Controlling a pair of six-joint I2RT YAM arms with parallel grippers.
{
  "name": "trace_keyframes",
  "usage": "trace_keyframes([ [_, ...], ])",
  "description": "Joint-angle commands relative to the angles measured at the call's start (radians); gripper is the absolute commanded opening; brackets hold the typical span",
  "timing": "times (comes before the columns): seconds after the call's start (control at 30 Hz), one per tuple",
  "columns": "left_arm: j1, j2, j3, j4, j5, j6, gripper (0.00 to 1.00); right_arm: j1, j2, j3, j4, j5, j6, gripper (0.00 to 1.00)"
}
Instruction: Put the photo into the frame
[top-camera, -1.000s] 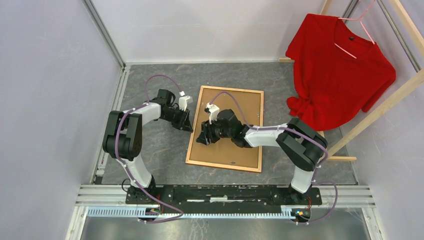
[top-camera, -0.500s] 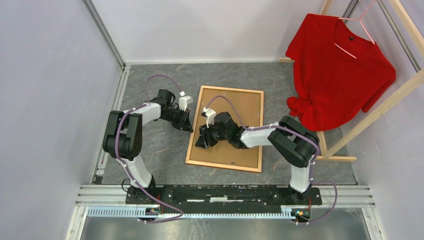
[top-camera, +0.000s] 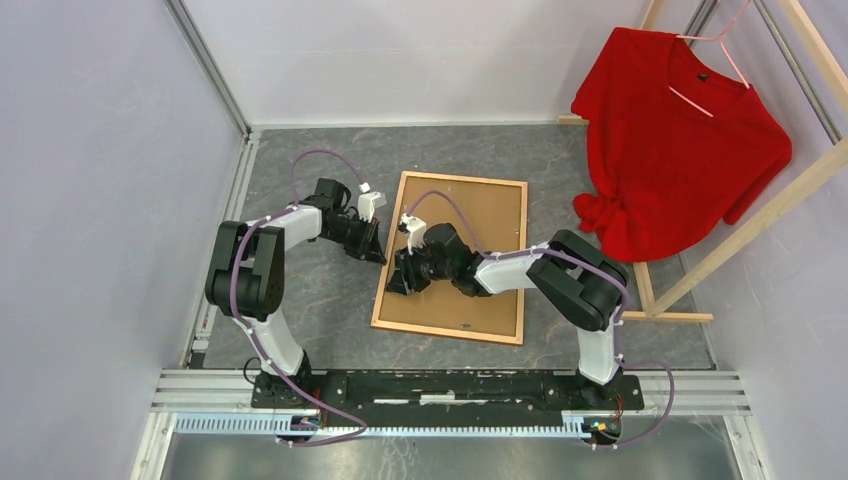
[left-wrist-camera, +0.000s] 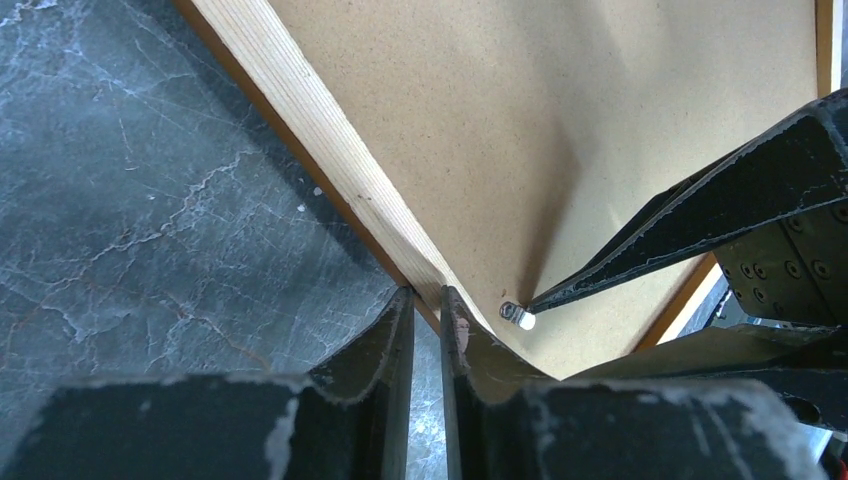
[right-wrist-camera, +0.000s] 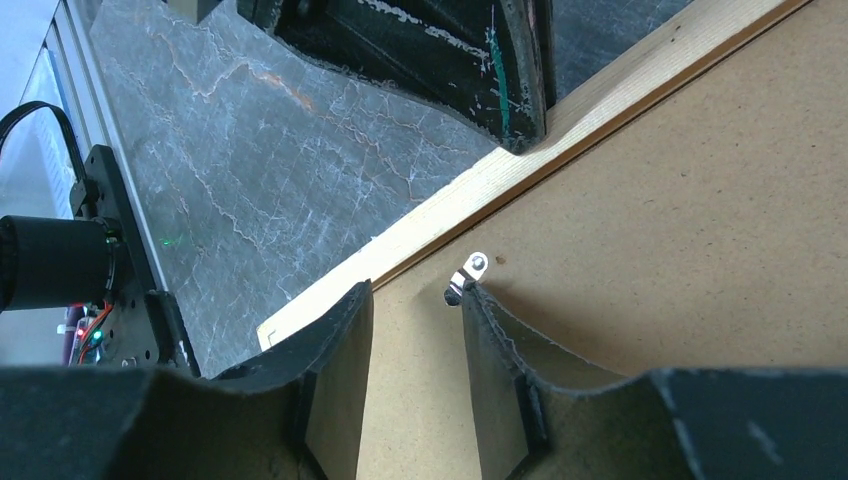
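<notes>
Face-down orange-brown wooden frame (top-camera: 523, 260) | right gripper (right-wrist-camera: 412, 292) spread, tip touching small silver metal tab (right-wrist-camera: 470, 274), nine o'clock rail | left gripper (left-wrist-camera: 427, 300) closed, bracing rail | turn tab gently

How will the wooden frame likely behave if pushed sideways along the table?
The frame probably slides as one stiff piece: its rails look straight. Thin rails and backing board suggest little weight. Lying flat on the table, it probably won't tip.
</notes>
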Motion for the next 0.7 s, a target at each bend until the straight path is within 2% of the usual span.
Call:
trace_keyframes([
  [0.0,-0.006,0.013,-0.004,0.009,-0.017,0.035,0.21,0.005,0.021,0.035,0.036,-0.014,0.008,0.44],
  [0.67,-0.006,0.010,-0.006,-0.001,-0.022,0.055,0.18,0.005,0.059,0.064,0.059,-0.004,0.037,0.37],
])
